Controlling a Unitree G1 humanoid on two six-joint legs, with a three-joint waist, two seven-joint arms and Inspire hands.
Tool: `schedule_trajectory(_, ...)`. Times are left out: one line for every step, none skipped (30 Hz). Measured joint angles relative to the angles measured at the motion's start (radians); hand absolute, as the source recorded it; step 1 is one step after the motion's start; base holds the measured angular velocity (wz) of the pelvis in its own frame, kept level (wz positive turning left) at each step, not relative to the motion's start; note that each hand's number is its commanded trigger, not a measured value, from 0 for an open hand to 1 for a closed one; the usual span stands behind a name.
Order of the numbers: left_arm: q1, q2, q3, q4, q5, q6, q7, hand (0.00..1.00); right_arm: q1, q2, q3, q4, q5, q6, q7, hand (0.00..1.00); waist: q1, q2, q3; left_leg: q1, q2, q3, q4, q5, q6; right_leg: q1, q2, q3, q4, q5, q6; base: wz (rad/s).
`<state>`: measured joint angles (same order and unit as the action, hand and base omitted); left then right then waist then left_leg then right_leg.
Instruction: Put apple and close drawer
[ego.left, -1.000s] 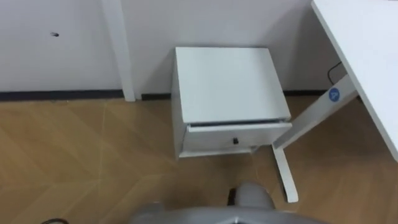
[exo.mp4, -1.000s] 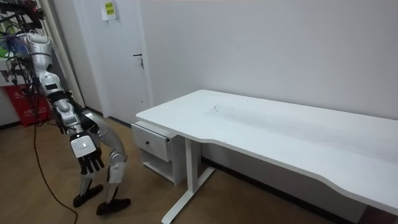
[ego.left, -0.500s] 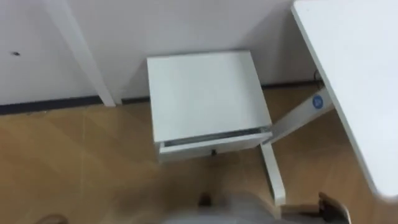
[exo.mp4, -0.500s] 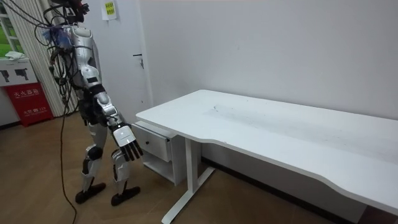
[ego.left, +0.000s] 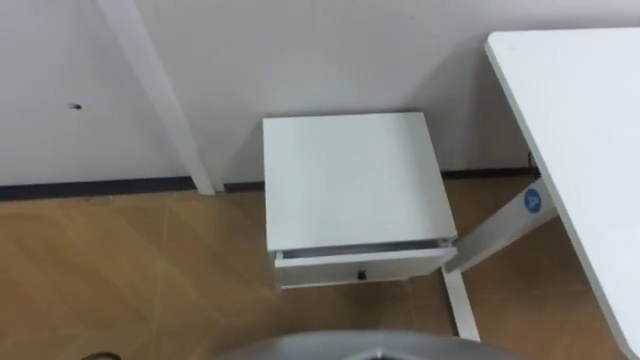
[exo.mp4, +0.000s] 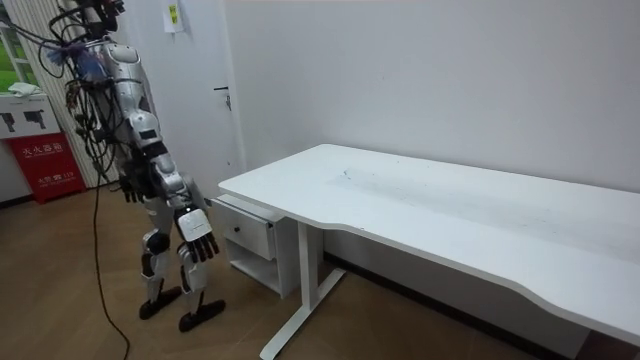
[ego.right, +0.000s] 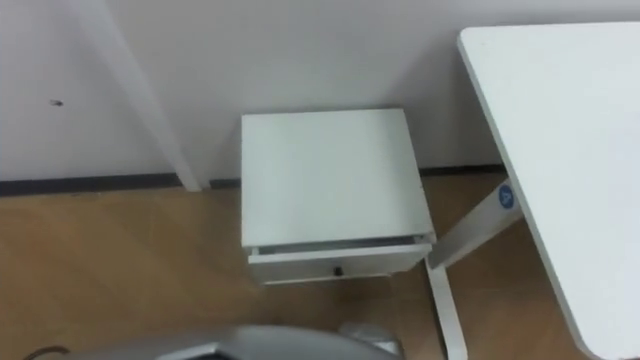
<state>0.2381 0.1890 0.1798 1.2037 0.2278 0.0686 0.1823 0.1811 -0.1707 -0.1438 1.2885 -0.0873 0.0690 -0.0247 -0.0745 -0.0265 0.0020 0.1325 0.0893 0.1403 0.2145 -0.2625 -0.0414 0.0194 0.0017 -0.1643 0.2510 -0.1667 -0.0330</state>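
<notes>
Drawer (ego.left: 365, 265) of a white cabinet (ego.left: 350, 180) is standing pulled out a little in the left eye view. Its front, with a small dark knob (ego.left: 362, 274), is projecting just past the cabinet top. The gap is too narrow to show the inside, so whether the apple is lying in it cannot be told. The cabinet is sitting on the wooden floor (ego.left: 130, 270) against the wall. A white door frame (ego.left: 150, 90) is rising on its left, and the desk (ego.left: 580, 120) is reaching in on its right. The slanted desk leg (ego.left: 500, 230), bearing a round blue sticker (ego.left: 533, 200), is running down just beside the drawer's right corner.

The right eye view is giving the same scene from slightly to the right, with more of the desk top coming in.

The room view is adding the robot itself. It is standing upright on the floor in front of the drawer, at the desk's end on the room view's left. Its right hand (exo.mp4: 197, 238) is hanging low beside its thigh, near the drawer front but apart from it. The fingers (exo.mp4: 205, 250) are hanging relaxed and spread apart, holding and touching nothing. A red box (exo.mp4: 45, 165) is standing behind the robot.
</notes>
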Motion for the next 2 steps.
schedule_trajectory(0.0,-0.003,0.0,0.002,0.0,0.008,-0.003,0.0,-0.001,0.001,0.003,0.0,-0.001,0.009,0.013,0.0,-0.003,0.004,0.0005,-0.001,0.0,-0.002,0.004,0.0,0.0,0.0,-0.002,-0.002,0.004,-0.001,-0.001,0.0)
schedule_trajectory(-0.002,-0.005,0.0,0.002,0.0,0.012,-0.005,0.0,-0.001,0.001,0.003,0.0,-0.001,0.013,0.02,0.0,-0.003,0.005,0.0008,-0.001,0.0,-0.003,0.006,0.0,0.0,0.0,-0.002,-0.002,0.006,-0.001,-0.001,0.03)
